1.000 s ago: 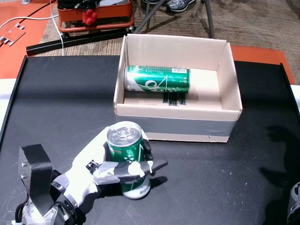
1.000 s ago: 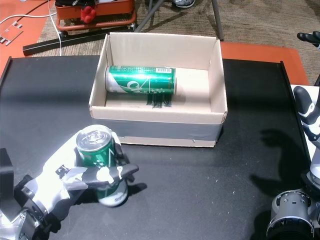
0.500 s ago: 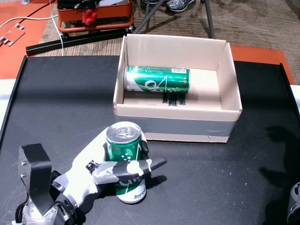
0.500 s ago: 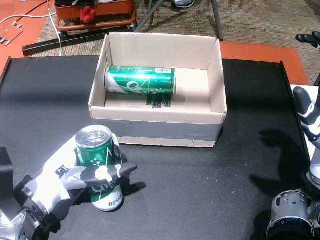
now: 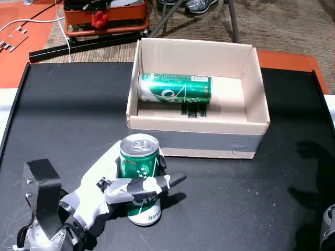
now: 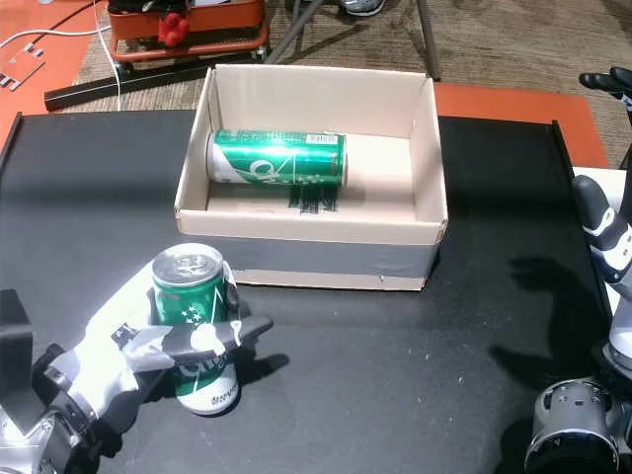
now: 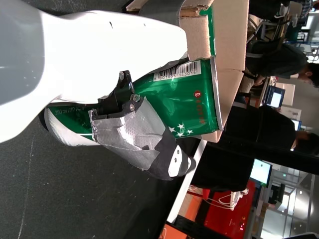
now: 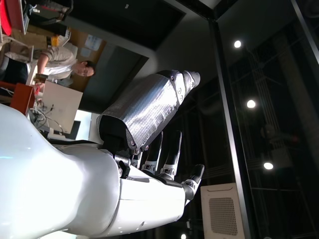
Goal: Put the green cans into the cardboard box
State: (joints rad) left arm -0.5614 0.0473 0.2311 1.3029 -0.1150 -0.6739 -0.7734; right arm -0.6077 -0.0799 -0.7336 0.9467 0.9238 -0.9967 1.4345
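Straightened since a second ago, the upright green can (image 5: pixel 138 179) stands on the black worktop (image 5: pixel 68 110) near the cardboard box (image 5: pixel 246 144), no longer tilted. Left hand (image 5: pixel 112 185) has its fingers (image 5: pixel 149 186) wrapped around it. Right hand (image 8: pixel 144 164) holds nothing, fingers loosely apart. One can (image 5: pixel 175 88) already lies inside the box — half done, one left.

A black table (image 5: pixel 73 110) fills the foreground. Beyond its far edge lies brown carpet (image 5: pixel 282 26), with an orange mat (image 5: pixel 21 47) and a red cart (image 5: pixel 104 18) to that side.
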